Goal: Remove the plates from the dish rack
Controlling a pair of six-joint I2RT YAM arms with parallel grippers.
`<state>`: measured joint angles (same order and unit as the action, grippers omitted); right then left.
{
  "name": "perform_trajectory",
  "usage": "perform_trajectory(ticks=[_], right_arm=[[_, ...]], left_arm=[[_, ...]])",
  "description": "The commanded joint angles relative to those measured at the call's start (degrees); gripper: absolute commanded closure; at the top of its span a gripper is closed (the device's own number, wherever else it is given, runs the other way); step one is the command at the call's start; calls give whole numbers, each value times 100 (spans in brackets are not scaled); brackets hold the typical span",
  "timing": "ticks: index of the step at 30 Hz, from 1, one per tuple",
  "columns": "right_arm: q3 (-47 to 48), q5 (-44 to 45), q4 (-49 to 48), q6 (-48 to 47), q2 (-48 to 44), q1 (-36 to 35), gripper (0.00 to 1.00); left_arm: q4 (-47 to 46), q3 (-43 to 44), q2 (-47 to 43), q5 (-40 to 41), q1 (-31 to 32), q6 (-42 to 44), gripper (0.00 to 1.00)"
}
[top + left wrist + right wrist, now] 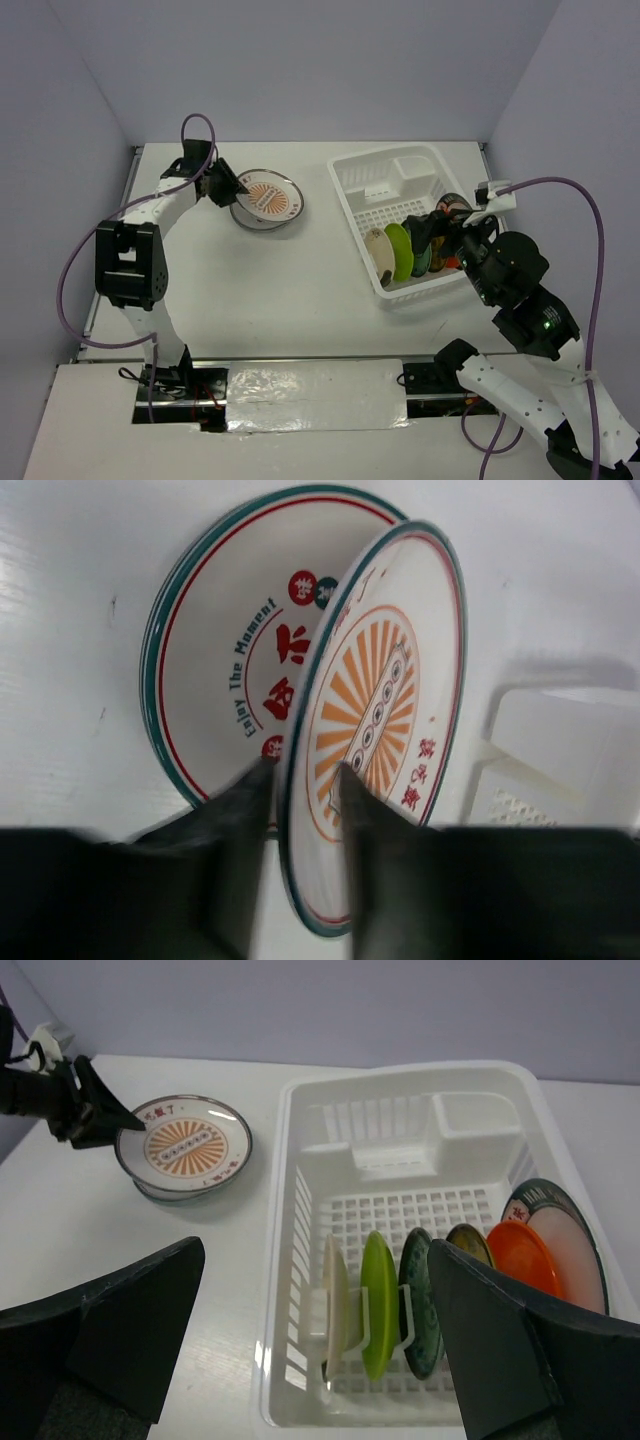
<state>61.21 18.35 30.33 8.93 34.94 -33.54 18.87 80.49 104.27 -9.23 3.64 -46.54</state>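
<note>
Opening around the sunburst plate's rim, the left gripper (300, 795) lets it go, tilted, onto the teal-rimmed plate (215, 670), which lies flat on the table (60, 600) — likely so it can settle into a stack. To the right and well apart stands the dish rack (400, 1215). A cream plate (335, 1285), a lime green plate (378, 1295), a dark patterned plate (417, 1295) and an orange-red plate (520, 1255) stand on edge inside it, rims up for grasping. The right gripper (315, 1250) hovers above the rack, jaws spread wide and holding nothing — probably lining up a pick.
</note>
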Motion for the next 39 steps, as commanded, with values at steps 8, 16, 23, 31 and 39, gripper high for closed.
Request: perform_trajectory(ticks=[8,16,23,31,39], right_arm=[[251,608,711,-497,170,14,0],[-546,1971,502,-1463,742,566,0],[-1304,1689,-825,-2193,997,1587,3],[-1577,1865,-1837,-2668,1664,2062,12],[-1568,1330,-2188,-2783,2157,2588,26]], left_arm=[[826,406,93,879,5,-92,1],[1356,-58,-1080,1171,32,329,0],[1715,-920,-3024,721,584,1876,1],[1355,-2960,-4723,817,1112,2370,1],[1400,-2863,-4477,801,1587,2440,0]])
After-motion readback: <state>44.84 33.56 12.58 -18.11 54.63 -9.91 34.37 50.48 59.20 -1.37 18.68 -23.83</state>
